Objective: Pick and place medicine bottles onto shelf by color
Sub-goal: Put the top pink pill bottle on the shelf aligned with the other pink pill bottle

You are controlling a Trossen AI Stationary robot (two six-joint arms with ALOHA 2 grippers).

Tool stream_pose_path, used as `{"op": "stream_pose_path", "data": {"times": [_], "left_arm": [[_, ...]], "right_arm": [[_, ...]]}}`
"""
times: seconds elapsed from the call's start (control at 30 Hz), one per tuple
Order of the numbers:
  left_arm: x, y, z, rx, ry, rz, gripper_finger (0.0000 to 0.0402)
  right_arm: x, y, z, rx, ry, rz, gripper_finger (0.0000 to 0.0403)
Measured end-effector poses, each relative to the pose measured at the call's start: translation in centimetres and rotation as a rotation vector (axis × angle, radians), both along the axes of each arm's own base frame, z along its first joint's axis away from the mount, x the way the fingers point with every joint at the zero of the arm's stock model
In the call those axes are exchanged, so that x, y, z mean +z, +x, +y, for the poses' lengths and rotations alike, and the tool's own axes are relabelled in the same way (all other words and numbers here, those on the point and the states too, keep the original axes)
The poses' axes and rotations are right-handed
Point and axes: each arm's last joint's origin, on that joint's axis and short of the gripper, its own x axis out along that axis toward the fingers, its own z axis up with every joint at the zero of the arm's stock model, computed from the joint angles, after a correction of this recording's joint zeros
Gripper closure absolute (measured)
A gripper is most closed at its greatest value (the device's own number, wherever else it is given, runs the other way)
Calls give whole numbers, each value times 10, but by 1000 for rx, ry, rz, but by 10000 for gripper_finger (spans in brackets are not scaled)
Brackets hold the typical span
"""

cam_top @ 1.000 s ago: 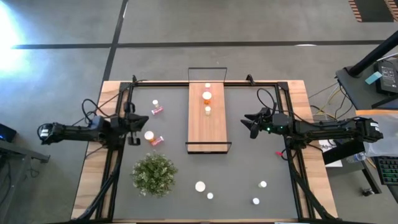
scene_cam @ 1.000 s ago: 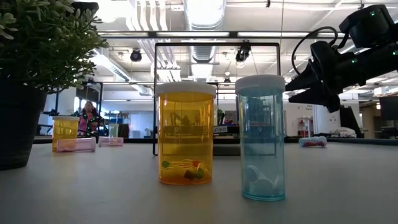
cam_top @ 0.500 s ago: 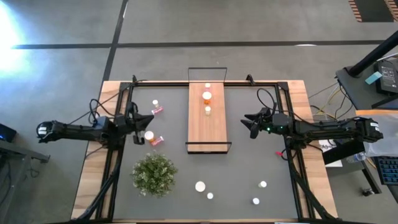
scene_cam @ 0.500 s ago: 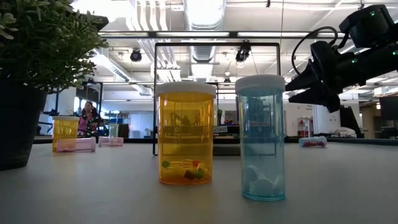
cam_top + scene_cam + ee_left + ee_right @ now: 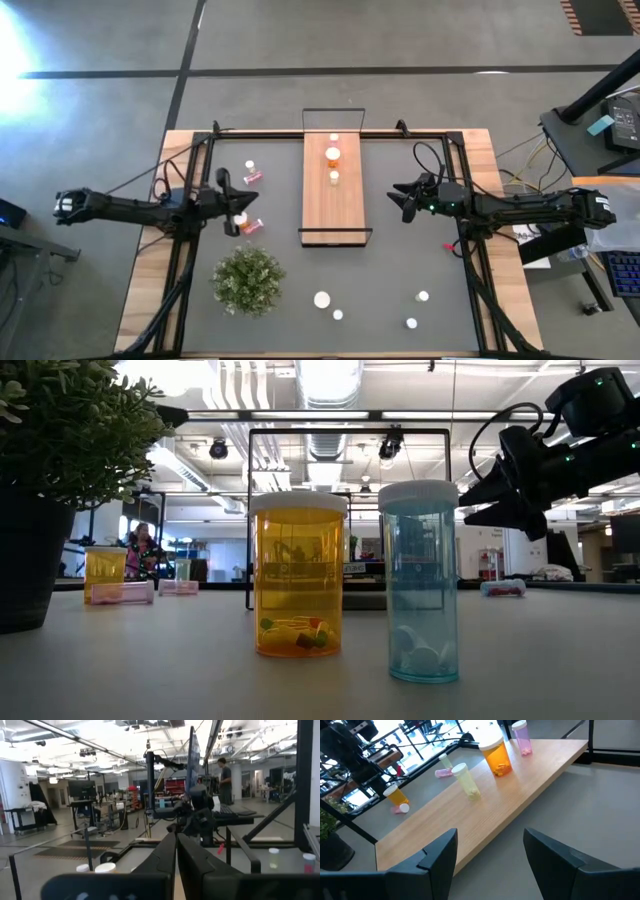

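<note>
The shelf [image 5: 333, 200] is a light wooden board at the table's middle. On its far half stand a pink bottle [image 5: 521, 737], an orange bottle [image 5: 496, 755] and a pale bottle [image 5: 466, 780]. Left of it an orange bottle [image 5: 240, 215] stands beside a pink one lying down [image 5: 253, 227], and another pink bottle [image 5: 252, 173] lies farther back. My left gripper [image 5: 243, 200] is shut and empty, high over the table; in the left wrist view its fingers [image 5: 176, 840] meet. My right gripper [image 5: 401, 200] hovers open and empty right of the shelf, also seen in its wrist view [image 5: 490, 845].
A bushy green plant [image 5: 247, 280] stands near left, close to my left arm. Several more bottles stand near the front edge, among them an orange one [image 5: 298, 575] and a blue one [image 5: 420, 580]. Black wire frames [image 5: 335, 110] rise at the shelf's ends.
My left gripper has moved toward the table's right edge, closer to the orange bottle and the shelf. My right arm and the bottles have kept still.
</note>
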Motion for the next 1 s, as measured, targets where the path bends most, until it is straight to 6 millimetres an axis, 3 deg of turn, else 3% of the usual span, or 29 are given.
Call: {"op": "stream_pose_path", "data": {"times": [0.57,0.8,1.0], "left_arm": [[10,23,0,6,-38,27,402],[2,33,8,261,-180,166,402],[10,43,15,406,-262,297,402]], "right_arm": [[0,0,0,0,0,0,186],[0,0,0,0,0,0,186],[0,0,0,0,0,0,186]]}}
